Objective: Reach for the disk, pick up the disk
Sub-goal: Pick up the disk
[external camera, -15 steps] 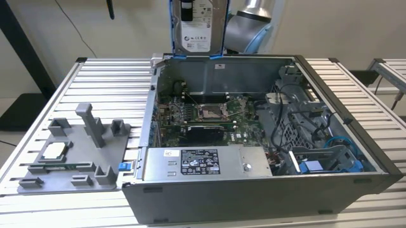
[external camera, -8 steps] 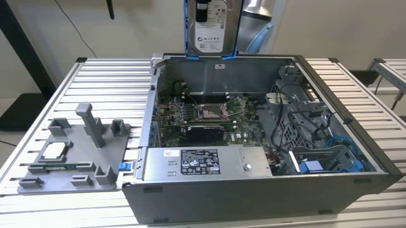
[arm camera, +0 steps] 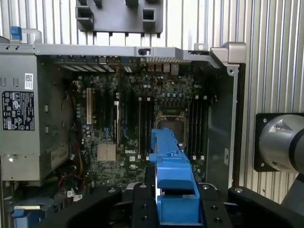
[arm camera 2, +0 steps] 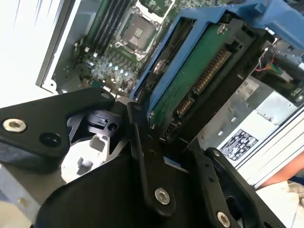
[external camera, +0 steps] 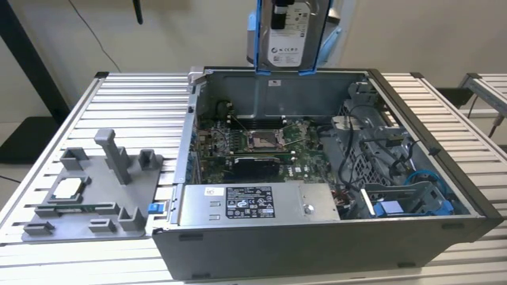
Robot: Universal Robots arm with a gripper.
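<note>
The disk [external camera: 287, 37] hangs upright in the air above the back wall of the open computer case, its white label facing the exterior view and blue rails down both edges. In the second wrist view its green circuit-board underside [arm camera 2: 190, 80] shows inside the blue frame. My gripper [arm camera 2: 171, 140] is shut on the disk, with a black finger [arm camera 2: 142, 156] pressed against each side. In the first wrist view the blue rail [arm camera: 172, 175] sticks out from between the gripper [arm camera: 176, 209] over the motherboard.
The open computer case [external camera: 447, 160] sits on a slatted metal table [external camera: 135, 95]. Inside are the motherboard [external camera: 253, 142], cables and a blue bay [external camera: 404, 205]. A silver power supply box [external camera: 253, 205] lies at the front. A grey fixture [external camera: 95, 196] holding a square chip [external camera: 67, 189] is at the exterior view's left.
</note>
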